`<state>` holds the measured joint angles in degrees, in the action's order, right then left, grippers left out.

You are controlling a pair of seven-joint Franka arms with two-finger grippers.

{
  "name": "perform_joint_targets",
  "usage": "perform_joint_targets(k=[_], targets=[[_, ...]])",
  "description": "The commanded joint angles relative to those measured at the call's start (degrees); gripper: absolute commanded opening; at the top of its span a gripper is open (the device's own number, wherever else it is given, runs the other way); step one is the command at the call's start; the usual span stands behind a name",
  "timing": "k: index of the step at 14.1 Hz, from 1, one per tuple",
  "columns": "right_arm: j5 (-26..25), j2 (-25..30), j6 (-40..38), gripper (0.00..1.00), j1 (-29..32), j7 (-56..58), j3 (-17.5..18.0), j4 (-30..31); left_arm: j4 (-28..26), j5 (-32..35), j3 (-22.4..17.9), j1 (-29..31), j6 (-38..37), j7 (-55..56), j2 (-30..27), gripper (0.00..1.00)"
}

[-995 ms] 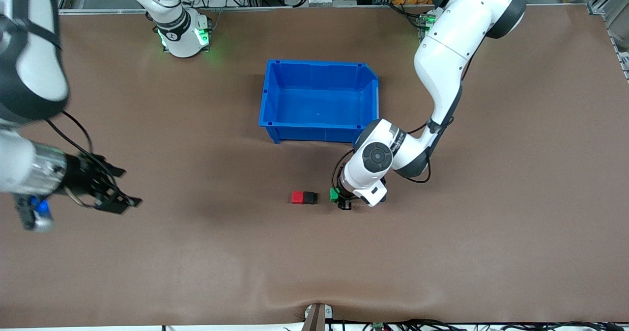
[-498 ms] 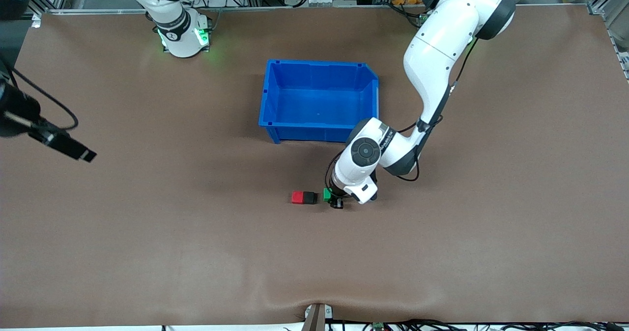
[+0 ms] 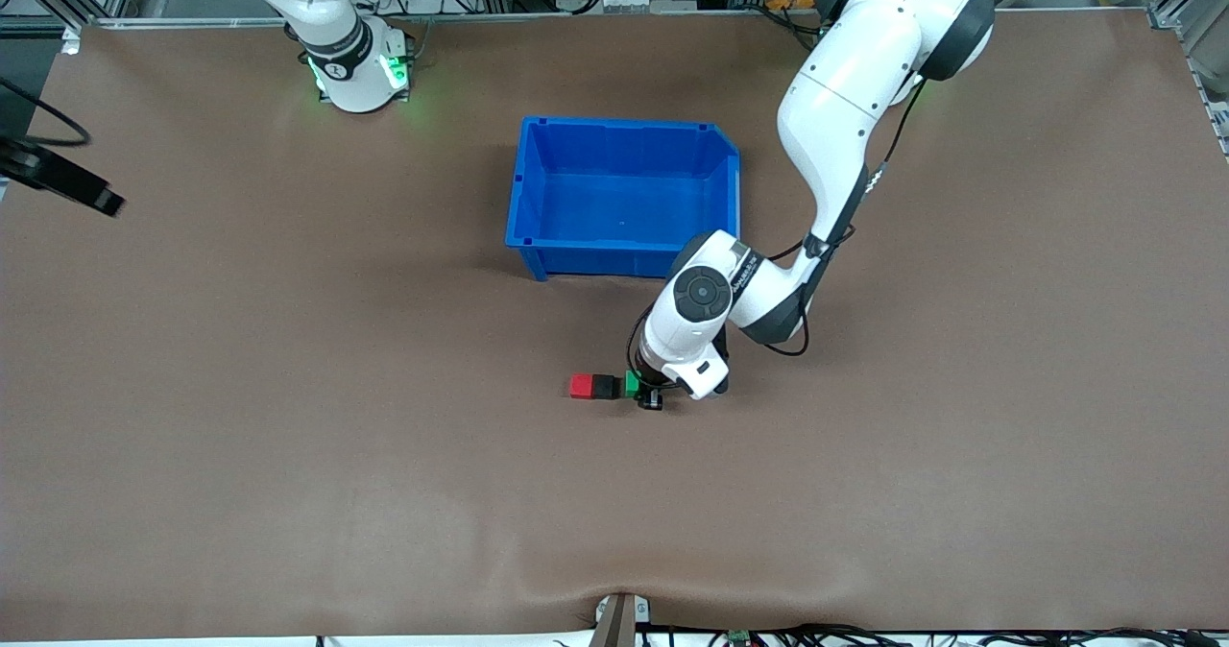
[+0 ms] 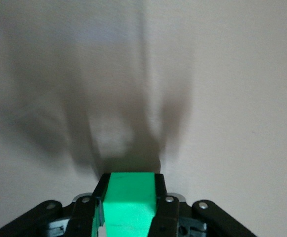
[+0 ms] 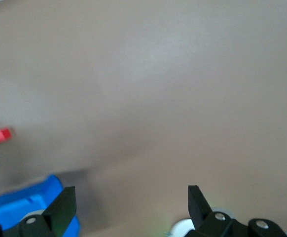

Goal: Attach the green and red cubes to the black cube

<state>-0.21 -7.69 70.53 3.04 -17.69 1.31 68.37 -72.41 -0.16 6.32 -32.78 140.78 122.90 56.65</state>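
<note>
Since a second ago the left gripper has carried the green cube across the gap until it almost touches the black cube, and the right arm has pulled away. Red cube, black and green now form one short row running along the brown worktop, nearer the camera than the blue plastic bin. All three are plain matte blocks. The left gripper is clamped on the green cube; the right gripper hangs spread wide, holding nothing.

Even overhead light, soft shadows, blurry wrist views
</note>
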Motion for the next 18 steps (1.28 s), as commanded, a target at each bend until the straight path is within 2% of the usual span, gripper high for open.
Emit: perform_joint_targets(k=[1,3,4,5,8,10,11,16,18], targets=[[1.3,3.9,-1.1,1.00,-0.3,7.6,-2.4,4.7,3.9,-0.8,-2.3,-2.2,0.7,1.1,2.8,0.00],[1.1,9.4,3.2,1.00,-0.8,14.6,-3.2,12.5,4.0,-0.8,-2.5,-2.9,0.8,1.1,2.9,0.00],[1.3,12.4,6.5,1.00,-0.7,14.7,-3.3,17.9,4.2,-0.8,-2.5,-2.9,0.8,1.1,3.2,0.00],[1.3,14.4,7.7,1.00,-0.8,14.7,-3.7,20.3,4.7,-0.8,-2.6,-3.0,0.8,1.1,3.3,0.00],[0.9,14.1,6.7,1.00,-2.9,15.4,-3.5,18.6,4.9,-0.8,-3.3,-4.1,2.2,1.1,4.3,0.00],[-0.7,10.3,4.9,1.00,-2.8,15.2,-3.4,10.9,4.9,-0.8,-3.4,-4.5,2.3,1.2,4.3,0.00],[-0.3,9.3,4.4,1.00,-2.2,15.1,-3.6,9.3,4.9,-0.8,-3.4,-4.5,2.3,1.2,4.3,0.00],[1.1,9.2,-1.5,1.00,-2.6,15.2,-3.9,10.1,4.9,-0.8,-3.5,-4.9,3.0,1.2,4.3,0.00],[1.1,9.3,-1.4,1.00,-3.0,15.5,-3.6,10.1,4.9,-0.8,-4.0,-5.1,3.1,1.8,4.3,0.00]])
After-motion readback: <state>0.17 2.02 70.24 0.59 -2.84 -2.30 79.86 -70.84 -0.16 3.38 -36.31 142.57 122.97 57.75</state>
